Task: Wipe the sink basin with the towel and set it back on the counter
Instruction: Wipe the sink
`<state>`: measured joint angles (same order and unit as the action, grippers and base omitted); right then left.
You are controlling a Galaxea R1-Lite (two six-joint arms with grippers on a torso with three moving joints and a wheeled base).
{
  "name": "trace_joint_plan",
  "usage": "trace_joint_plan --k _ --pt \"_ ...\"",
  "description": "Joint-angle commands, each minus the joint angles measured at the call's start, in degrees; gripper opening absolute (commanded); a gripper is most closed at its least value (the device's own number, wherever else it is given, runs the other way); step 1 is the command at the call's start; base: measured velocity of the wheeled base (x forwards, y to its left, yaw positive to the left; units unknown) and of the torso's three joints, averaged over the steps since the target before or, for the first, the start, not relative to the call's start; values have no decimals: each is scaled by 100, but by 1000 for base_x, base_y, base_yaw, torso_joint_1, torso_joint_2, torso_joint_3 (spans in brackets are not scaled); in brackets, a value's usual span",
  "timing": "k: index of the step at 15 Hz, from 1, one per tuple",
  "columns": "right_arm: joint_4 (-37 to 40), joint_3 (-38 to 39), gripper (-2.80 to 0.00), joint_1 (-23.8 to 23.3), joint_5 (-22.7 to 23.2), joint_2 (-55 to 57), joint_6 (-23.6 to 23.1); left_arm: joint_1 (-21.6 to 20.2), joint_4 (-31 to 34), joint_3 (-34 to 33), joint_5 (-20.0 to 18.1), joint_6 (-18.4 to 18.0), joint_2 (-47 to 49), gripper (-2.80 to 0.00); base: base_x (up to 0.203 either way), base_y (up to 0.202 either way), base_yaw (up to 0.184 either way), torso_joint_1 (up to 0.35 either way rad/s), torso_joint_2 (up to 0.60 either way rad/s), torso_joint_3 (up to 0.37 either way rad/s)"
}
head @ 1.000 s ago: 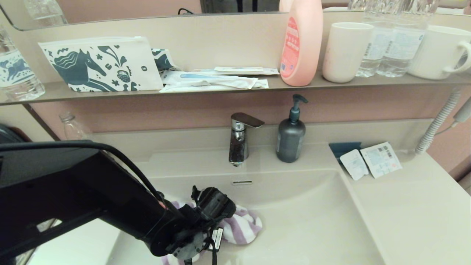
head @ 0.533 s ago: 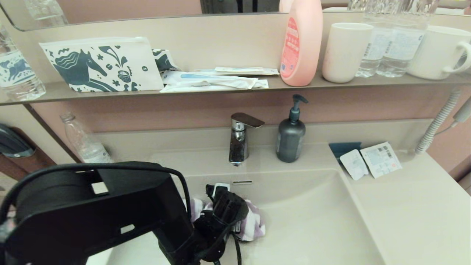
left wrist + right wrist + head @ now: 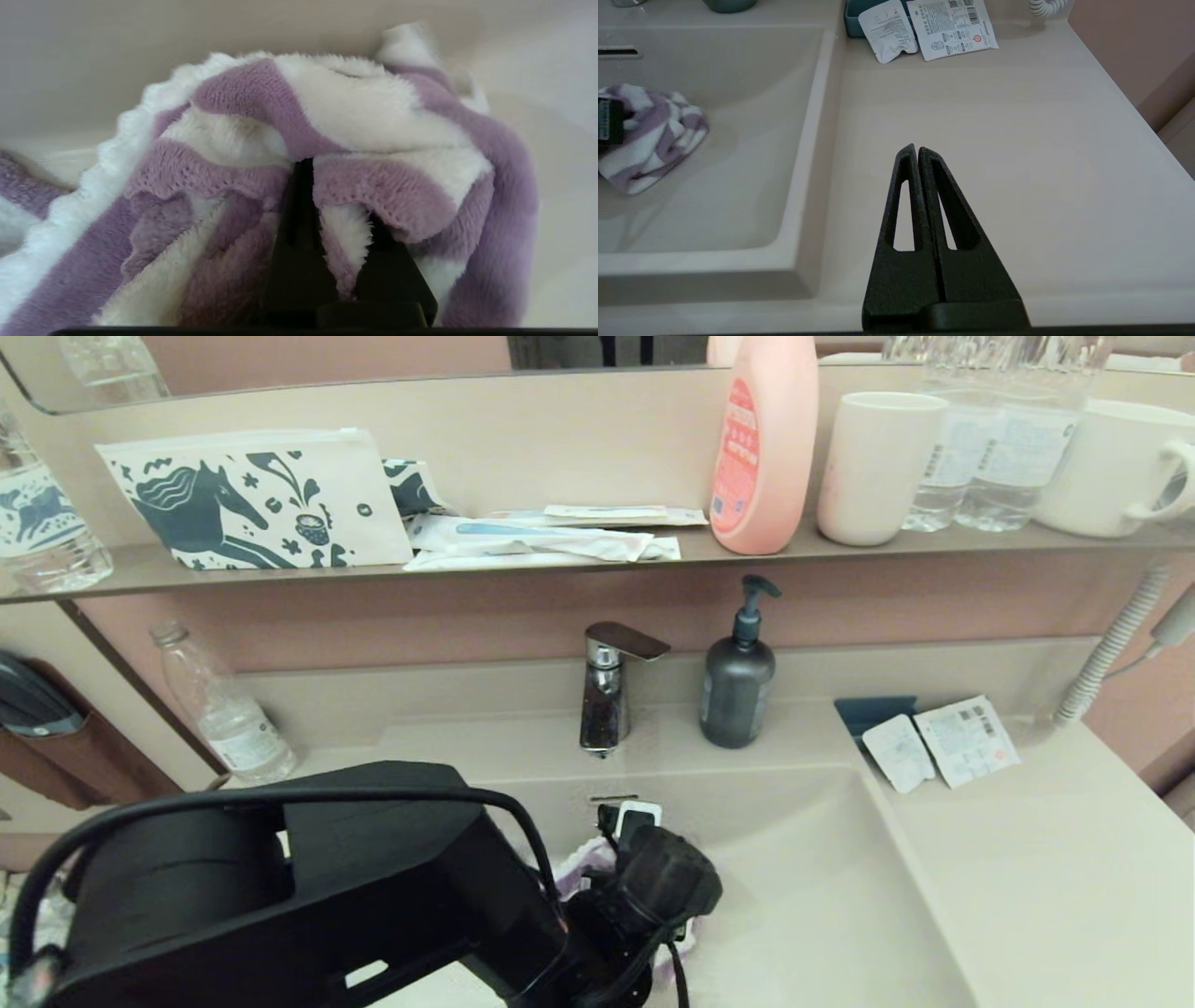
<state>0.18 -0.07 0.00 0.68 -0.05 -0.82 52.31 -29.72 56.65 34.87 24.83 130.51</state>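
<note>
1 towel (image 3: 355, 116), 1 sink basin (image 3: 803, 896)

You see a fluffy lilac-and-white striped terry cloth towel (image 3: 355, 116) pinched in the matt black plastic left claw (image 3: 336, 219). Glossy smooth beige-cream sink basin (image 3: 822, 896), matt beige table (image 3: 999, 140), shiny chrome metal tap (image 3: 607, 691).

Setting: bathroom vanity, likely hotel or home. Evidence: one-piece cream sink basin (image 3: 822, 896) with chrome faucet (image 3: 607, 686) at 12 o'clock; grey soap pump (image 3: 738, 677) at 1 o'clock; mirror (image 3: 327, 355) above a wall shelf (image 3: 560, 565) holding pink lotion bottle (image 3: 764, 443), cup (image 3: 876, 467), wrapped toiletries (image 3: 551, 537).
</note>
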Motion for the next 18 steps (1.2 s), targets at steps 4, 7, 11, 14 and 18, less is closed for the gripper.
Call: trace_joint_plan --k 4,7,11,14,18 --pt "-1 5 -280 0 2 5 -6 455 1204 1079 55 709 89 -280 0 0 0 0 0 0" --pt "-1 -1 -280 0 3 5 -6 811 1743 1121 55 1136 -83 -280 0 0 0 0 0 0" --pt "-1 5 -280 0 3 5 -4 1355 3556 1264 24 2257 -405 -280 0 0 0 0 0 0" --pt "-1 -1 -280 0 3 5 2 1466 4097 875 -12 2546 -674 -280 0 0 0 0 0 0" --pt "-1 -1 -280 0 3 5 -6 1463 4115 -377 -166 2724 -1055 -280 0 0 0 0 0 0"
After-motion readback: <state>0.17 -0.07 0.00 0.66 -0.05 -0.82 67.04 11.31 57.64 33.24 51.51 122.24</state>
